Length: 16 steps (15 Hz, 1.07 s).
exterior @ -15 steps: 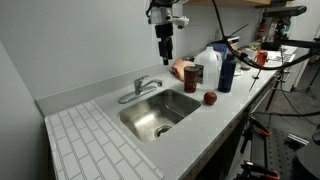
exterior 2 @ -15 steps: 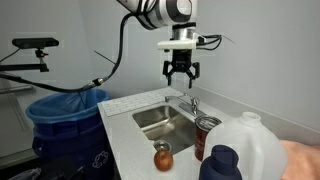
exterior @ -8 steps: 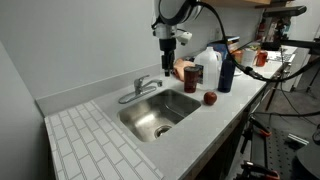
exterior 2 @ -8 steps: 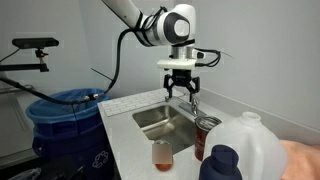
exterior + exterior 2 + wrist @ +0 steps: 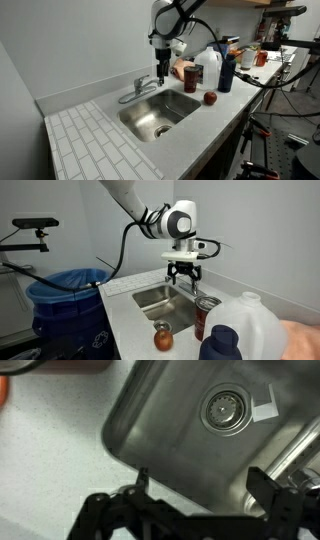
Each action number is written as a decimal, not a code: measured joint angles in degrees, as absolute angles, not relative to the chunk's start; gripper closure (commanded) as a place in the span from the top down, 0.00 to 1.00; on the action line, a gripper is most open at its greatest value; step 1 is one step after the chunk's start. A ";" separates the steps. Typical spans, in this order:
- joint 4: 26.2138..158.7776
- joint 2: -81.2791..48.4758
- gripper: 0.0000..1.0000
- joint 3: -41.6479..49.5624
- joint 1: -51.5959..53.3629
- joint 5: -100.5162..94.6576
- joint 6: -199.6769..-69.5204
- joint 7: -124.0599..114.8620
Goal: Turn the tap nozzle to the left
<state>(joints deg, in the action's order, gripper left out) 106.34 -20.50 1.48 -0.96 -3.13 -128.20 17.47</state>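
The tap nozzle [image 5: 132, 94] is a thin silver spout reaching from the chrome faucet base over the back of the steel sink [image 5: 158, 112]. My gripper [image 5: 161, 77] hangs open just above and to the right of the faucet base, touching nothing. In an exterior view the faucet shows plainly below the gripper [image 5: 184, 276]. In the wrist view the open fingers [image 5: 205, 485] frame the sink basin and its drain [image 5: 226, 408]. A shiny faucet part [image 5: 298, 452] lies by the right finger.
A red apple [image 5: 210, 98], a red can [image 5: 192, 77], a white jug [image 5: 209, 68] and a dark blue bottle [image 5: 227, 70] stand right of the sink. A tiled drainboard [image 5: 90, 140] lies to its left. A blue bin [image 5: 65, 295] stands beside the counter.
My gripper has come down from high above the counter to just over the faucet, staying open. The nozzle has not moved.
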 measured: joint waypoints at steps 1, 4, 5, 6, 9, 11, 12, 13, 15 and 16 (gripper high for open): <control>105.73 -21.31 1.00 1.46 -0.95 -3.13 -128.45 17.37; 104.39 -22.58 1.00 1.46 -0.96 -3.18 -128.45 17.29; 104.33 -22.62 1.00 1.45 -0.96 -3.18 -128.43 17.28; 104.32 -22.62 1.00 1.42 -0.96 -3.18 -128.43 17.25; 104.32 -22.57 1.00 1.14 -0.95 -3.10 -128.20 16.44; 104.32 -22.42 1.00 0.49 -0.94 -2.91 -127.78 15.36; 104.33 -22.30 1.00 0.04 -0.92 -2.83 -127.24 14.86; 104.33 -22.11 1.00 -0.48 -0.89 -2.77 -126.60 14.45; 104.32 -21.60 1.00 -1.55 -0.74 -2.42 -125.28 13.94; 104.23 -21.25 1.00 -2.12 -0.66 -1.90 -124.54 13.81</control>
